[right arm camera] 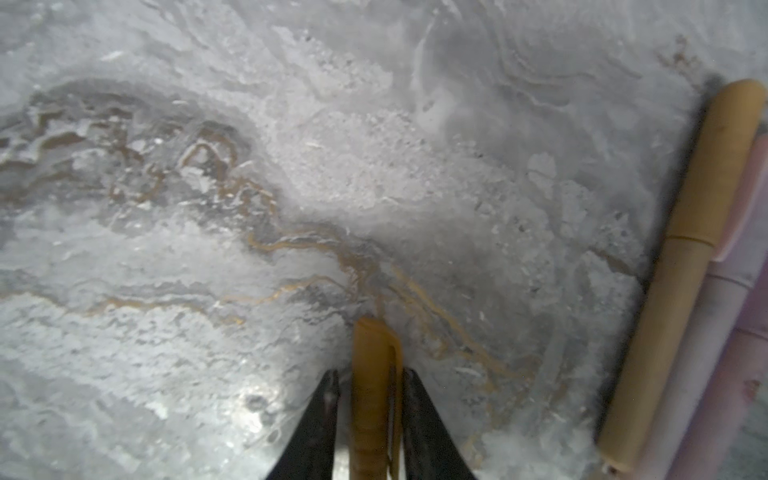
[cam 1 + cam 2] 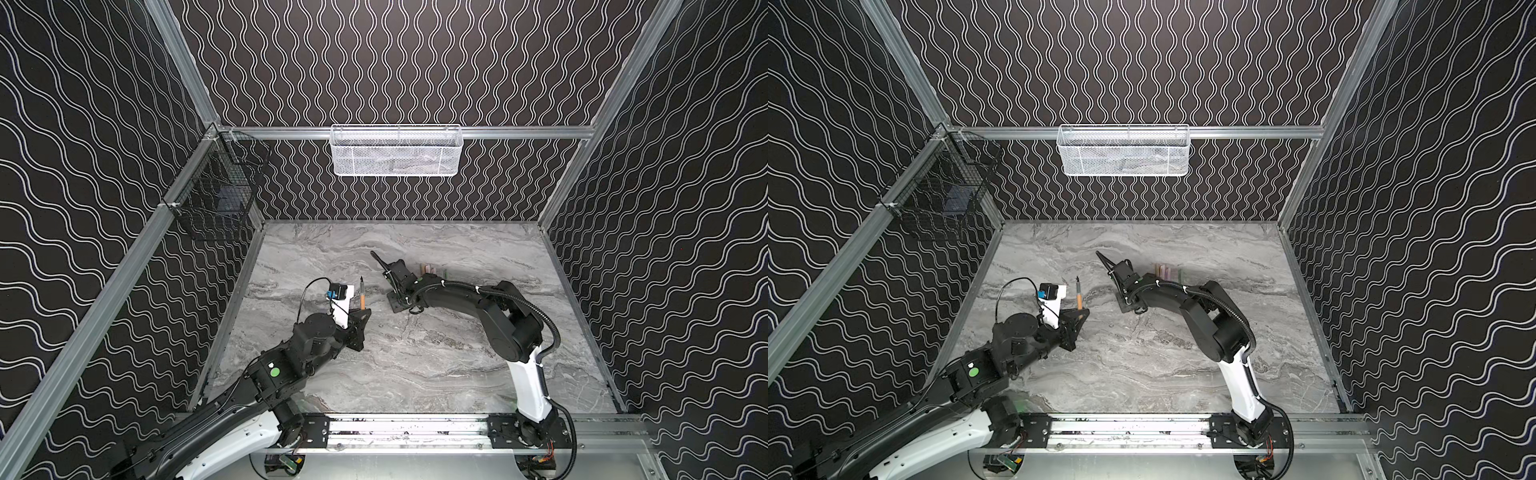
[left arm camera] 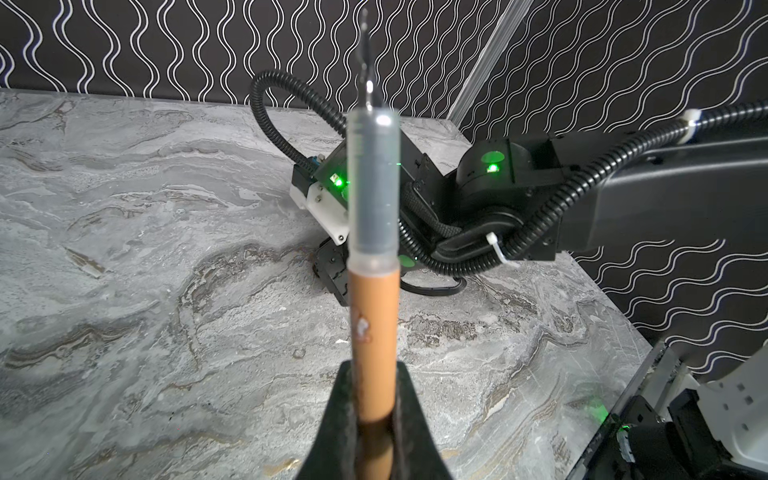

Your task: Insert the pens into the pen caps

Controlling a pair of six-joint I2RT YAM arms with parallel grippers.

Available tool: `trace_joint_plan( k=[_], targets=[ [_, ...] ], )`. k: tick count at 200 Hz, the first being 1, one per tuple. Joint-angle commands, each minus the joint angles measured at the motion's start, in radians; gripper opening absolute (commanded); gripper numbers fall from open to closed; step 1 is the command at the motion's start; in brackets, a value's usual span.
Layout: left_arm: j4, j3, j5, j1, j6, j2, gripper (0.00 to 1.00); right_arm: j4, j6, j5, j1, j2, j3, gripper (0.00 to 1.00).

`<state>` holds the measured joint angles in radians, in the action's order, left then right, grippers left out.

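A black wire basket [image 2: 216, 195] left of the white mesh basket [image 2: 395, 166] holds a dark object [image 2: 227, 198] (the white one's contents are unreadable). Forward-left of the white basket, the left gripper [image 2: 363, 312] clamps a tan-orange pen [image 2: 362, 297], its long axis and dark tip aimed toward that basket. Just before the basket, the right gripper [image 1: 371, 374] narrowly flanks a tan-orange cap [image 1: 368, 353] lying along its fingers. It is not gripping.

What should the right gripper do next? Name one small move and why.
Probably close the right gripper on the tan cap: its jaws flank it with a slight gap, while the left gripper holds the tan pen tip-up, ready.
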<state>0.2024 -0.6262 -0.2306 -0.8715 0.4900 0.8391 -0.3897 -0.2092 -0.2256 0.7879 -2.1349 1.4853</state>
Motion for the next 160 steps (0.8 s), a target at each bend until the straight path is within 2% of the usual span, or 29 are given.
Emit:
trace_joint_plan(
  k=[1, 95, 160],
  targets=[
    [-0.035, -0.012, 0.003, 0.002, -0.021, 0.005, 0.00, -0.081, -0.001, 0.044, 0.010, 0.006, -0.010, 0.32],
    [-0.037, -0.009, 0.002, 0.002, -0.021, 0.006, 0.00, -0.034, -0.016, 0.099, 0.017, 0.031, -0.009, 0.30],
    [-0.032, -0.008, 0.002, 0.002, -0.024, -0.006, 0.00, 0.048, 0.002, 0.277, 0.014, 0.078, -0.033, 0.30]
  ],
)
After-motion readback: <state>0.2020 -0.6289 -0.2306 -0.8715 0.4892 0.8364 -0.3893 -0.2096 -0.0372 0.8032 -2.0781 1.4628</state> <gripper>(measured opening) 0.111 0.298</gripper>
